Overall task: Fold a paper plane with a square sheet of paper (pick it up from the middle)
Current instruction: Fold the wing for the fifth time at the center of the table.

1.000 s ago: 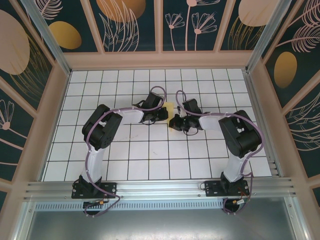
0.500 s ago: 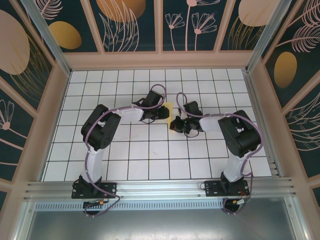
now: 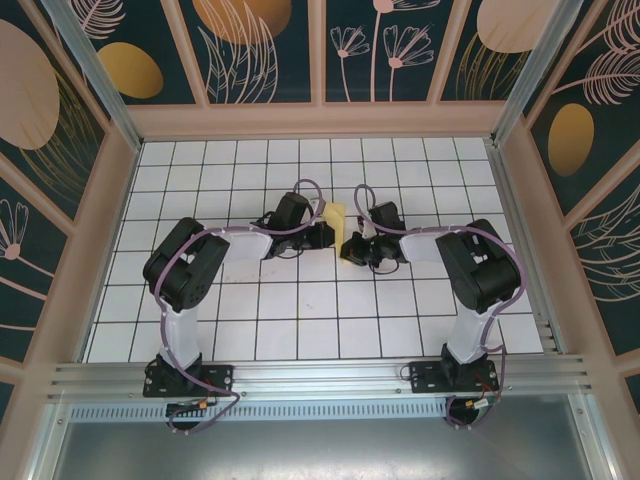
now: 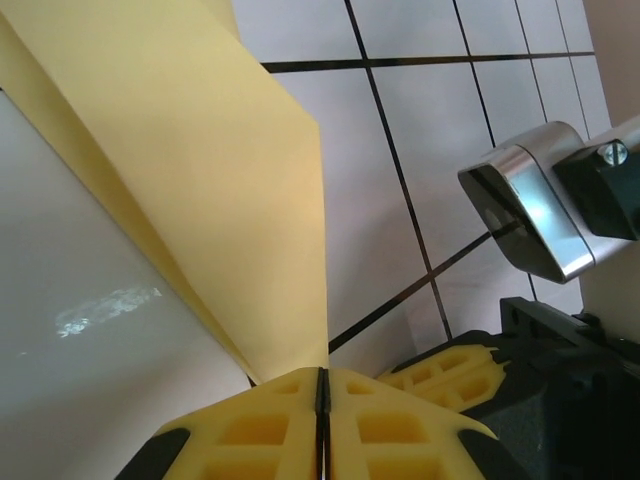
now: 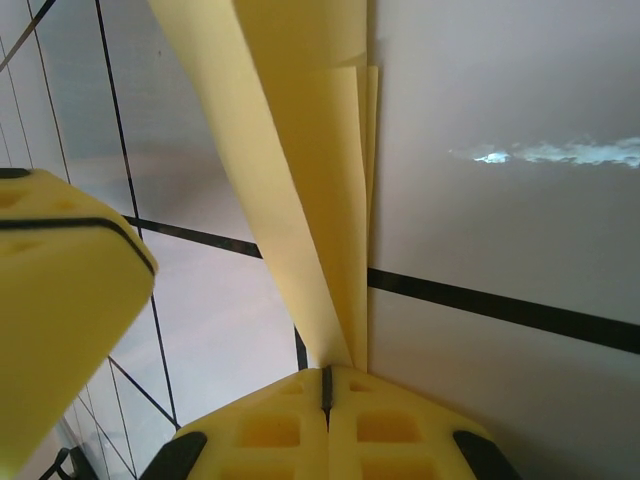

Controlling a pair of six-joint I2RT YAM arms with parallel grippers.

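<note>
The yellow sheet of paper (image 3: pixel 337 218), folded into a slim layered shape, hangs above the tiles between my two grippers at the table's middle. My left gripper (image 3: pixel 325 236) is shut on the left edge of it. In the left wrist view the paper (image 4: pixel 200 150) fans up and to the left from the shut left gripper (image 4: pixel 322 372). My right gripper (image 3: pixel 347 247) is shut on the near end. In the right wrist view the folded layers (image 5: pixel 310 180) rise from the shut right gripper (image 5: pixel 327 372).
White grid-tile table (image 3: pixel 300 300) inside a walled frame. The two grippers stand very close together: a right finger (image 4: pixel 460 378) and a metal part of the right arm (image 4: pixel 525 210) show in the left wrist view, and a left finger (image 5: pixel 60 300) in the right wrist view.
My left arm's elbow has swung left and toward the near edge, and its wrist has shifted slightly left. More of the paper shows between the grippers. The right arm has barely moved.
</note>
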